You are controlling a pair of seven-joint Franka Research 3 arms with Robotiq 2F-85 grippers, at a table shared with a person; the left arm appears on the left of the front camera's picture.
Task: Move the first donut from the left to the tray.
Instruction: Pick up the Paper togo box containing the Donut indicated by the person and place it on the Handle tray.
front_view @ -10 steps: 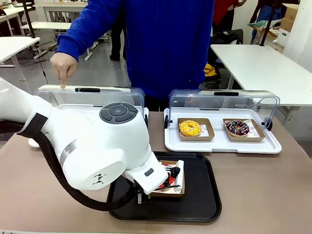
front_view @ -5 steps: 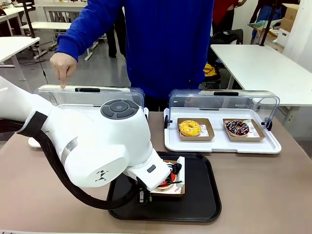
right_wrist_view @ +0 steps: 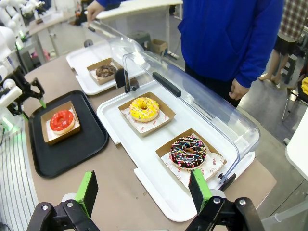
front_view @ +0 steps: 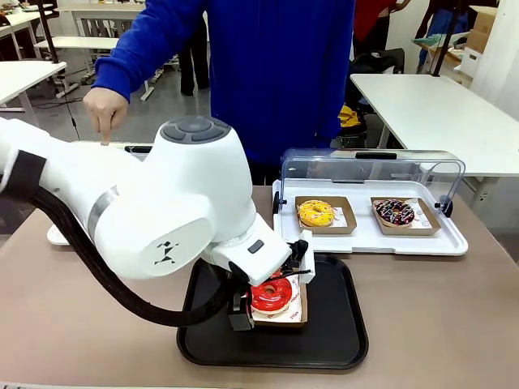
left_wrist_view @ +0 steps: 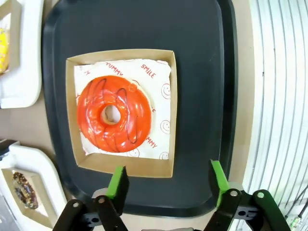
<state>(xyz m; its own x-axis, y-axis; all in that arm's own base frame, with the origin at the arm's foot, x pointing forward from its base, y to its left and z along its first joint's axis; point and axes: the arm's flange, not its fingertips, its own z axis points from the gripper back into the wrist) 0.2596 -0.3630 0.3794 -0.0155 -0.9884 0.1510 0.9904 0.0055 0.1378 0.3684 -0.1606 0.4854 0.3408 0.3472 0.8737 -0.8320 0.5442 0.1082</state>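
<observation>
Beige table (front_view: 438, 316) carries a black tray (front_view: 332, 324) near us and white lidded trays (front_view: 369, 235) behind. From the front, our left arm hides much of the tray and part of the donut's box (left_wrist_view: 171, 110). The red donut (left_wrist_view: 114, 114), glossy with thin dark streaks, lies in that shallow brown box on printed paper, resting on the tray. Our left pincer (left_wrist_view: 167, 180) hangs above it, fingers apart, holding nothing. Our right pincer (right_wrist_view: 143, 187) is likewise spread, empty, over the table.
</observation>
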